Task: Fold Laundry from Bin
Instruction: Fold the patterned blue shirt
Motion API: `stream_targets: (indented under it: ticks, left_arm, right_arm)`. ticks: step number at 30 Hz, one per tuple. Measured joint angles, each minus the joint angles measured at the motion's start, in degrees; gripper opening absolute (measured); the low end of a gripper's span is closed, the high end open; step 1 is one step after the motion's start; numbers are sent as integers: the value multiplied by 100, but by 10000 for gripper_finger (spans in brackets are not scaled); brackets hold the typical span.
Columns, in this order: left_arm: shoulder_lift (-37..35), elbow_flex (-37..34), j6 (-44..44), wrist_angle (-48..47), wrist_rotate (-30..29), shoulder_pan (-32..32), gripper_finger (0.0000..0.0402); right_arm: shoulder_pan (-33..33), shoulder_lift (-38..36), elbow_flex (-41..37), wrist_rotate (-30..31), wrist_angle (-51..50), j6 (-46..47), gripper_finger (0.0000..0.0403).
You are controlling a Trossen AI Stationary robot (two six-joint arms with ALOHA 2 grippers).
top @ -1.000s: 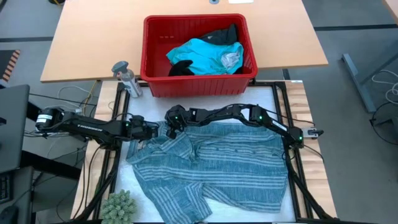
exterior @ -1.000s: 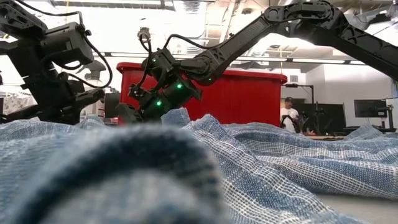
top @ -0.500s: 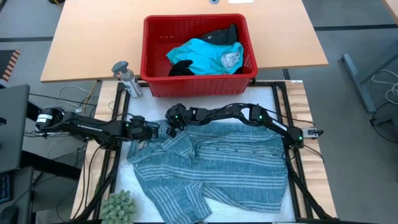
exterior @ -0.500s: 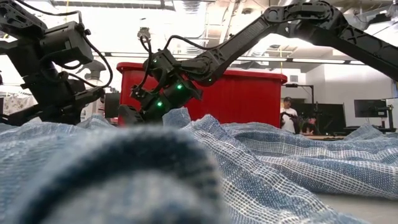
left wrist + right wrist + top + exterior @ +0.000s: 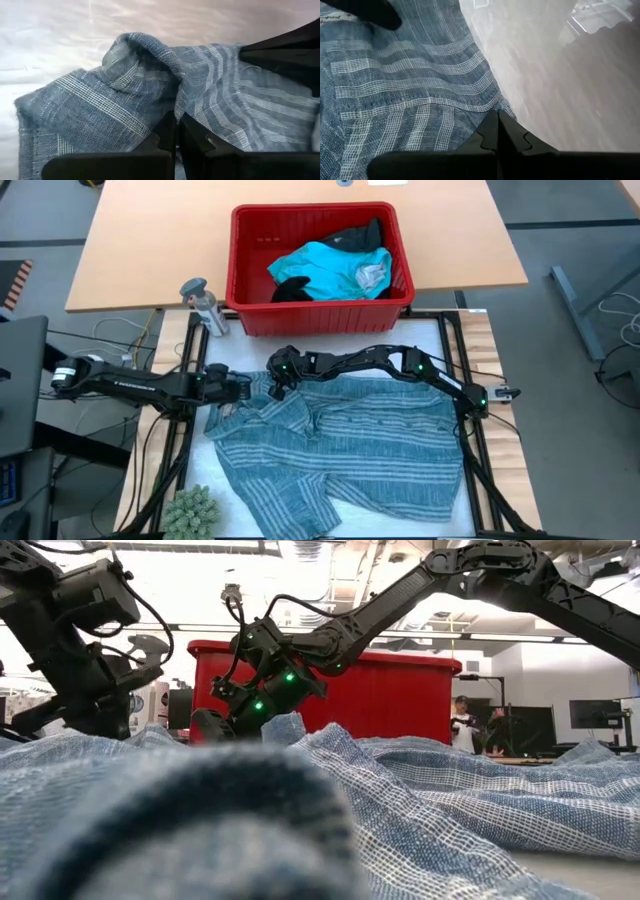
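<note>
1. Your blue-grey striped shirt (image 5: 345,442) lies spread and rumpled on the white work surface (image 5: 425,340) in front of the red bin (image 5: 250,315), its collar end bunched toward the bin side.
2. The bin sits on the wooden table (image 5: 140,250) beyond the work surface; inside you see a turquoise garment (image 5: 325,268) with black garments (image 5: 355,237) above and beside it.
3. Your right gripper (image 5: 276,387) reaches across to the shirt's bin-side edge. In the right wrist view its fingers (image 5: 492,131) are pressed together on the shirt's hem, so it is clamped on the cloth.
4. Your left gripper (image 5: 246,391) sits at the shirt's bunched corner, just beside the right gripper. In the left wrist view its fingers (image 5: 167,131) meet on a raised fold of the striped fabric: pinched on the shirt.
5. The two grippers are near each other, both low at the cloth.
6. A small grey bottle (image 5: 202,304) stands just beside the bin's left corner.
7. A green plant (image 5: 190,515) sits at the near left corner of the work surface.
8. In the low view, a person (image 5: 463,722) shows in the room beyond.
</note>
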Motion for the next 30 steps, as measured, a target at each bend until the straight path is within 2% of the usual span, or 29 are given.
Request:
stream_targets:
  ticks: [10,19,23,27,30]
  left_arm:
    - [-772,2,177,-721,152,0,0]
    - [-770,4,503,-808,-171,0,6]
    - [-736,2,748,-791,-48,0,39]
    - [-704,2,1018,-557,-6,0,92]
    - [-710,2,753,-593,-52,0,134]
  right_arm:
    - [-9,-7,4,5,-15,-1,27]
    - [-31,-11,11,42,-52,-2,27]
    - [-47,-17,11,42,-61,-2,27]
    - [-68,-20,11,42,-61,-2,27]
    - [-68,-20,11,55,-61,-135,27]
